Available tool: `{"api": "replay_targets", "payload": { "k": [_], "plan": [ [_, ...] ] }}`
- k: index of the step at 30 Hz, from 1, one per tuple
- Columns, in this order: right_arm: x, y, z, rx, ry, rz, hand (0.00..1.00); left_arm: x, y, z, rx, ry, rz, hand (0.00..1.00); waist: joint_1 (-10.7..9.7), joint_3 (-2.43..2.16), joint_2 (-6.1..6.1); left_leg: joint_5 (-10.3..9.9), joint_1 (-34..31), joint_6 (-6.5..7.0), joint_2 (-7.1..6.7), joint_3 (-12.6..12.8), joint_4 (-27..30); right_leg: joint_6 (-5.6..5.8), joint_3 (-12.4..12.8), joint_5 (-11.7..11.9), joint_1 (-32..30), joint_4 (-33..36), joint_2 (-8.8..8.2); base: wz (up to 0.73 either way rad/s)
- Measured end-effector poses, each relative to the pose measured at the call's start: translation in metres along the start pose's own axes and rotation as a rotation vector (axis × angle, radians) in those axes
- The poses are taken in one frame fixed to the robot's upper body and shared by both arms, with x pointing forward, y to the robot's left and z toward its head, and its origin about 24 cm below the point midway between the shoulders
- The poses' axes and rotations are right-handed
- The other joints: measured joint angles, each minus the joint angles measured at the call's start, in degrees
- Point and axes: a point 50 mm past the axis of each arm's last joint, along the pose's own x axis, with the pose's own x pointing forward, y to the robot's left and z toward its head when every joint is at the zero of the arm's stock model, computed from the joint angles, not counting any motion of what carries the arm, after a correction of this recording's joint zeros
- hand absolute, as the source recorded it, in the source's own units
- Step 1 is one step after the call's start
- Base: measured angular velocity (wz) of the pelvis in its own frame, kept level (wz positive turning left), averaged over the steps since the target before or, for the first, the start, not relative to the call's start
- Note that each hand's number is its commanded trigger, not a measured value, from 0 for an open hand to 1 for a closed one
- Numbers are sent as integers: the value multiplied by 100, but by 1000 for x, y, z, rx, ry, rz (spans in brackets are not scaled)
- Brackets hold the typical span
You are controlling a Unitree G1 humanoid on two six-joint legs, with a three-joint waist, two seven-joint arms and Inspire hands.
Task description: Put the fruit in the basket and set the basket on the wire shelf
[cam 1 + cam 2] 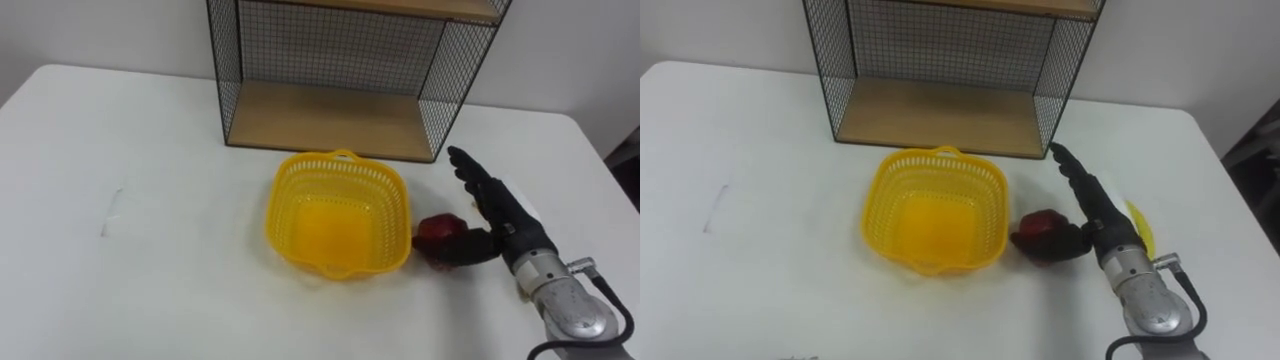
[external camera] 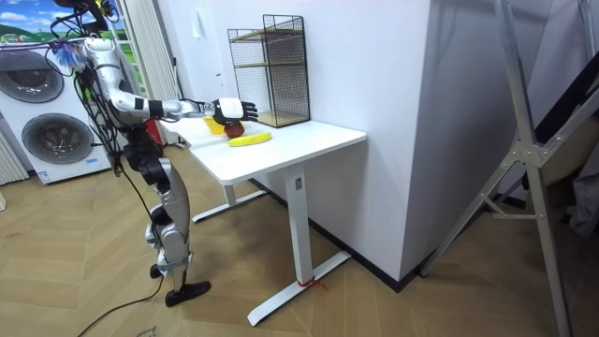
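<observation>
Resting on the white table [image 1: 130, 150], the dark red fruit [image 1: 441, 236] sits just beside the right wall of the yellow basket [image 1: 285, 210], outside it; whether the two touch is not clear. Immediately to the fruit's right is the right hand [image 1: 500, 215], entering from the lower right. Its fingers [image 1: 470, 175] are held straight and together, pointing away from the robot toward the right front corner of the wire shelf [image 1: 330, 115], and are not wrapped around anything. The thumb reaches leftward across the fruit's near side; the fruit is not enclosed. The basket stands upright with nothing inside, directly in front of the shelf's lower wooden board and a little apart from it. A banana [image 2: 250, 139] lies on the tabletop beside the red fruit, on the side away from the basket, partly under the hand in the right eye view. In the room view, the robot stands upright at the table's end on the room view's left, its right arm stretched out level over the tabletop.
</observation>
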Motion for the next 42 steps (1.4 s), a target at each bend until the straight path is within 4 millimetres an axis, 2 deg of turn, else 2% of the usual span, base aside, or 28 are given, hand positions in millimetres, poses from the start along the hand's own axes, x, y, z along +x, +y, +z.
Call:
{"api": "replay_targets", "payload": {
  "k": [12, 26, 28, 31, 42],
  "plan": [
    [-3, 18, -24, -42, 108, 102, 0, 1, -4, -2, 34, 14, -15, 0, 19, 6, 4, 0, 0, 0, 7, -37, 10, -8, -44, 7, 29, 1, 1, 1],
    [-3, 20, -25, -72, 115, 111, 0, 1, -1, 4, 70, -6, -5, 0, 0, -11, 19, -2, -4, 1, 12, -53, 21, -12, -65, 19, 44, -13, 6, 0],
    [-4, 20, -26, -70, 116, 115, 100, 1, -1, 5, 85, -16, 0, 0, 1, -23, 16, -2, -3, 1, 12, -56, 19, -12, -68, 19, 45, -14, 5, 0],
    [-5, 22, -27, -63, 120, 118, 100, 1, -1, 5, 87, -16, 0, 0, -9, -45, 9, -2, -2, 1, 11, -72, 24, -12, -83, 19, 60, -18, 5, 1],
    [-5, 9, -28, -94, 126, 25, 100, 1, -1, 6, 86, -18, 0, 0, 0, -55, 17, -2, 10, 0, 18, -119, 28, -16, -141, 23, 136, -105, 14, 3]
  ]
}}
